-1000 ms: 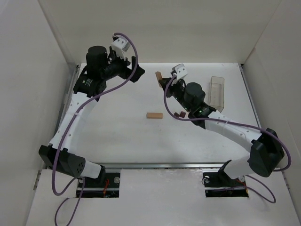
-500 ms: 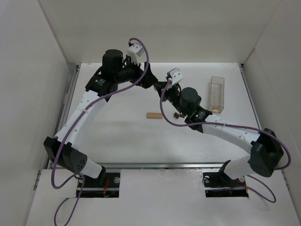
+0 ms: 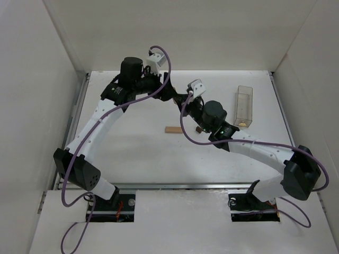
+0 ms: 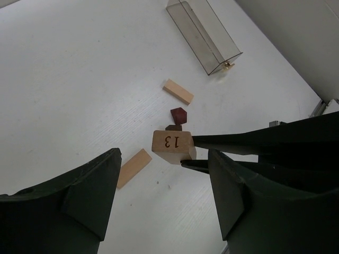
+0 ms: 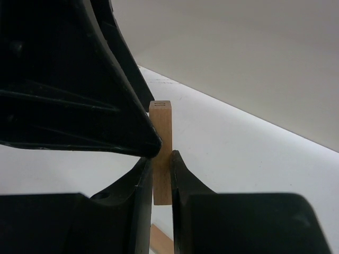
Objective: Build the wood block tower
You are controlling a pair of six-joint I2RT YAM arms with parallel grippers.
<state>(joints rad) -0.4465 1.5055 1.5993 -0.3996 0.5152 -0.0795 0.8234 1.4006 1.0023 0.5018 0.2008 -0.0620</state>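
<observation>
The right gripper (image 5: 161, 159) clamps a smooth, square-ended tan wooden bar (image 5: 160, 132) stamped "13", held above the white table (image 4: 79, 79). The left gripper (image 4: 164, 159) gapes wide around it. A faceted dark reddish-brown piece (image 4: 178, 114) lies below.

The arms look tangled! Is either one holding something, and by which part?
The right end effector pinches a light tan rectangular wooden block by one end, the other sticking out. The left end effector is open, holding nothing.

The held block (image 4: 172, 146) is light tan with a black "13" printed on its end. The far bar (image 4: 178, 91) and near bar (image 4: 132, 168) are the same tan, the small piece (image 4: 178, 115) seemingly dark reddish-brown, the desk (image 4: 79, 63) white, the jaws black
</observation>
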